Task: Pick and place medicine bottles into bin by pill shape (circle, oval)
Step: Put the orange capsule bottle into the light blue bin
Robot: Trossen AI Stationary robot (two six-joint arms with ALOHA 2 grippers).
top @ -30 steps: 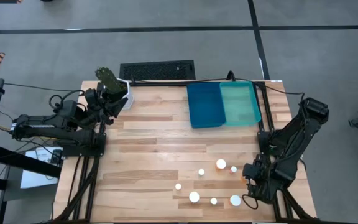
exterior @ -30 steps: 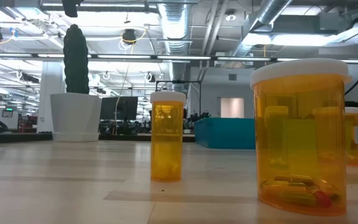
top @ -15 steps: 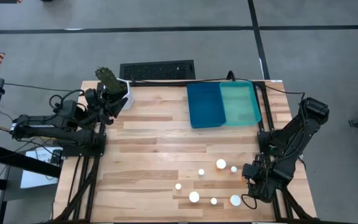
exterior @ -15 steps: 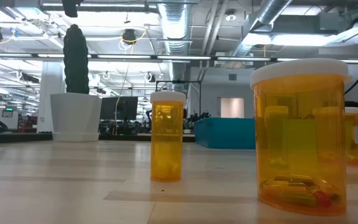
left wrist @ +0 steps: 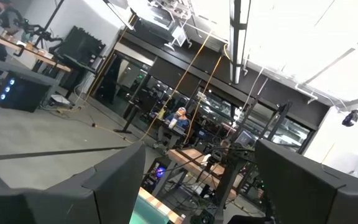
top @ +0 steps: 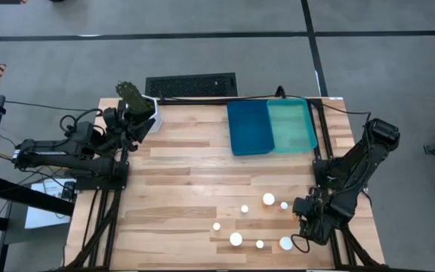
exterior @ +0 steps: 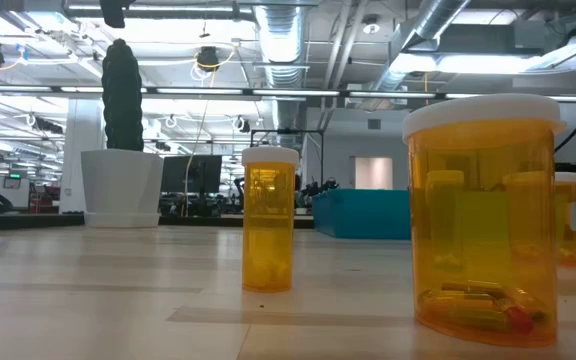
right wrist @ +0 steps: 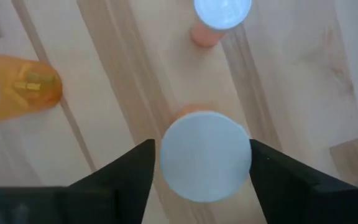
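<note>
Several medicine bottles with white caps stand upright on their bases at the table's near right, among them a wide one [top: 268, 199], a small one [top: 260, 244] and a wide one [top: 285, 243]. The low view shows a narrow amber bottle [exterior: 269, 220] and a wide amber one [exterior: 483, 230]. My right gripper [top: 300, 230] is open and points down, one finger on either side of a white cap [right wrist: 205, 155]. I cannot tell whether the fingers touch it. My left gripper [left wrist: 194, 186] is open and empty at the table's far left corner [top: 136, 122].
A dark blue bin [top: 249, 127] and a teal bin [top: 291, 125] sit side by side at the table's far right. A plant in a white pot [top: 134, 102] stands at the far left corner. Bare wood [top: 180, 189] lies between the left arm and the bottles.
My right gripper has hardly moved from its place at the near right. The bottles have stayed where they were.
</note>
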